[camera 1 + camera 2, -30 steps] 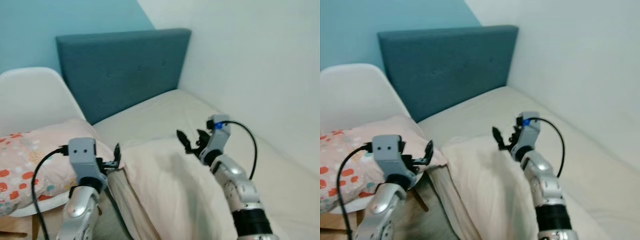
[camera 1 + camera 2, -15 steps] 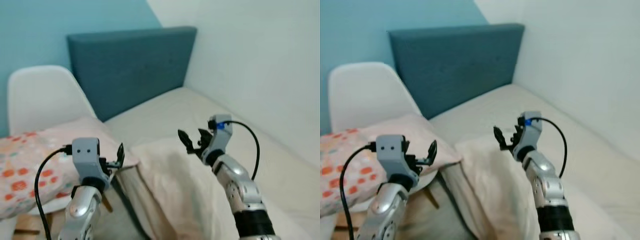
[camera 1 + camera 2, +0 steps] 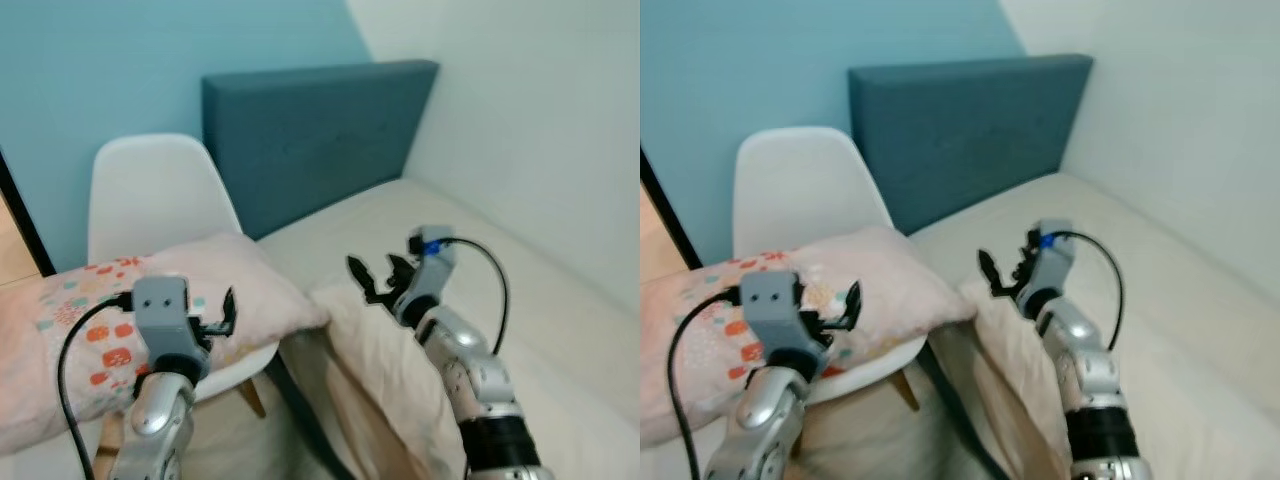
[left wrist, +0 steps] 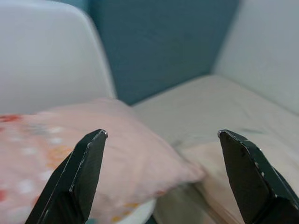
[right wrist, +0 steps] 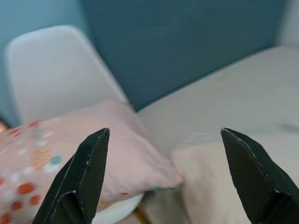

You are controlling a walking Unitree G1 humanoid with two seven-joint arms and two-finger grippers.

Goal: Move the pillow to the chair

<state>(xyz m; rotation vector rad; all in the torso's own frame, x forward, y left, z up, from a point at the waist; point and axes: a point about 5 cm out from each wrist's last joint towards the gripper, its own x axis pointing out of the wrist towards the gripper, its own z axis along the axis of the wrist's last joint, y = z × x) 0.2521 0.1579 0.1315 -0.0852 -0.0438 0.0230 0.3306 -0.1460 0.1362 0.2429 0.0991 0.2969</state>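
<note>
1. The pillow (image 3: pixel 150 320) — pale pink, with orange and teal spots on its left part — lies across the seat of the white chair (image 3: pixel 155 195); its right corner juts past the seat edge toward the bed (image 3: pixel 470 240), and its left end hangs out beyond the seat on the other side.
2. The chair stands just beside the bed, its rounded white back upright behind the pillow; a wooden leg (image 3: pixel 252 396) shows under the seat.
3. The left gripper (image 3: pixel 222 318) is raised in front of the pillow's middle, fingers spread and holding nothing; in the left wrist view its two black fingers (image 4: pixel 77 179) stand wide apart with the pillow and the bed visible between them.
4. The right gripper (image 3: pixel 375 280) hovers over the near corner of the bed, also released and empty; the right wrist view shows its fingers (image 5: pixel 81 179) parted, framing the pillow's right corner and the cream blanket.
5. A cream blanket (image 3: pixel 385 370) lies folded along the near edge of the bed, under the right arm; its corner sits close to the pillow's corner — whether they touch cannot be told.
6. A dark teal headboard (image 3: pixel 320 135) rises behind the bed; a light blue wall (image 3: pixel 150 60) stands behind the chair, and a white wall (image 3: pixel 540 130) runs along the bed's right side.
</note>
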